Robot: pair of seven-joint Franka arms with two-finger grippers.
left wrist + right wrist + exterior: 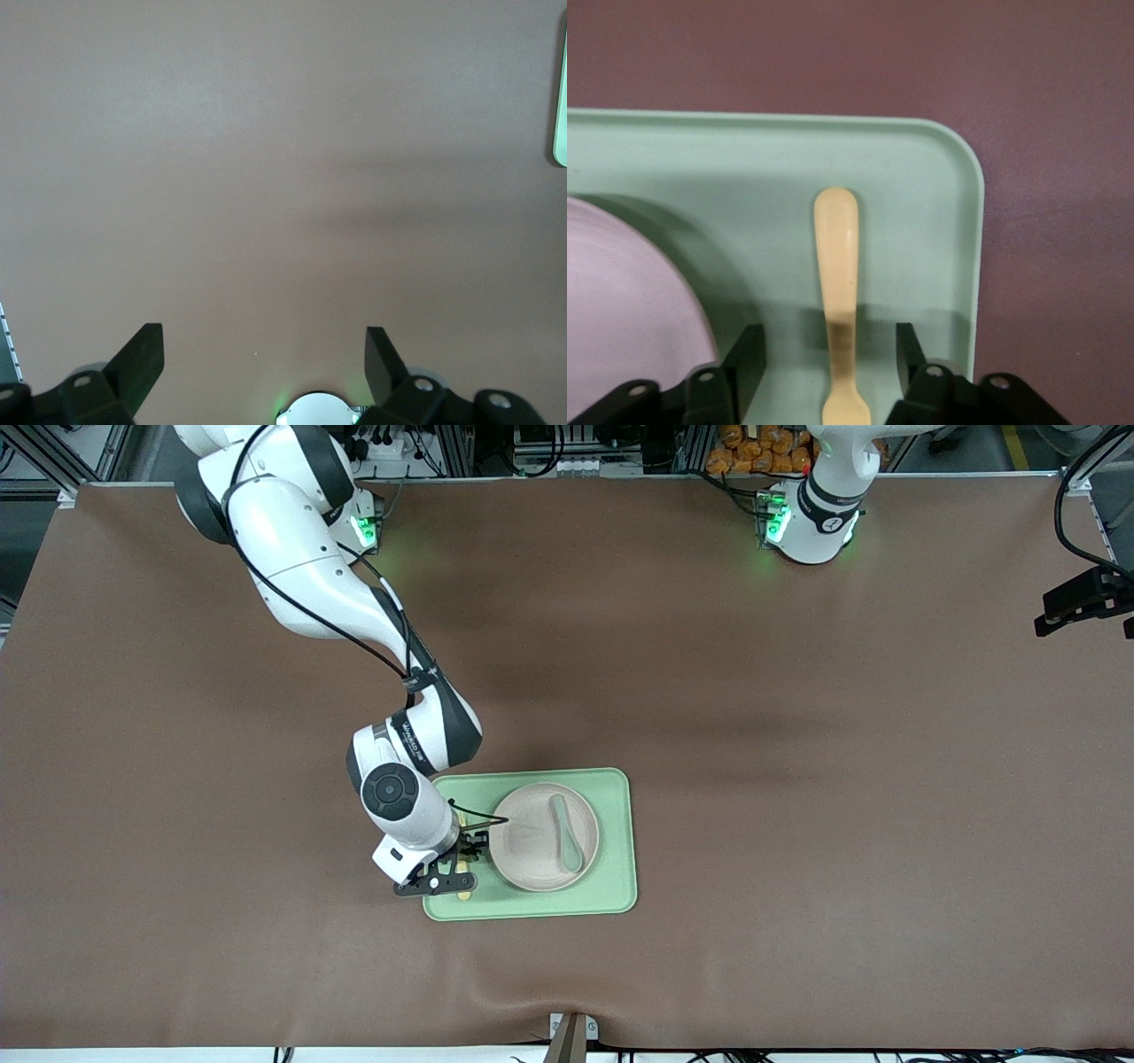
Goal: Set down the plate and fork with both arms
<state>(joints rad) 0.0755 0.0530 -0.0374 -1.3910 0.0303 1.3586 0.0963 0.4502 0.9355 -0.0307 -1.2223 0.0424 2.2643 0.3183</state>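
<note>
From my remote station, I see the right tool (440, 871) low over the light green tray (616, 841), at the tray's corner nearest the front camera toward the right arm's end of the worktop (797, 824). Its two black fingers (749, 354) stand parted, one on each side of the pale yellow fork (837, 274), with a clear gap between each finger and the handle, so nothing is gripped. The fork lies flat on the tray floor beside the plate (532, 850), its rounded handle end pointing toward the tray's rim. Its tines are hidden under the tool in the right wrist view, and in the front view only a sliver of yellow shows below the fingers.

The round beige-pink plate sits inside the tray, filling much of its middle. A grey-green spoon (567, 834) rests on the plate, lying slightly tilted, bowl end nearer the front camera. The plate's edge appears close to the fork, though I cannot say whether they touch.

The left arm (819, 509) waits at its base, and its tool (264, 367) hangs high over bare brown worktop with its fingers spread wide and empty; a thin edge of the tray (560, 124) shows at the side of the left wrist view.
</note>
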